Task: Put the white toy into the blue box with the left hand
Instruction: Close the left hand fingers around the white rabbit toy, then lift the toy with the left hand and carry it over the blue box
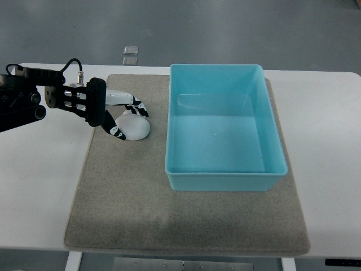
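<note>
Left arm (25, 101) came in from the picture's left edge, stretched out roughly level across the white table (45, 186) and onto the grey mat (130, 203). Left hand (115, 113) sat right at the white toy (135, 127), palm block turned side-on, fingers (135, 104) curled over the toy's top and a thumb tip (117, 133) down at its near left edge. Looked like a loose wrap around it, touching, though hard to tell how firm the grip really was. Toy itself was a pale rounded lump resting on the mat, just left of the blue box (225, 175), not inside, small gap of mat between. Box sat upright on the mat's right half, nothing visible in it. No right arm anywhere in frame. No readable labels or writing on the hand, box or toy. Two small clear squares (131, 55) on the floor beyond the table.
</note>
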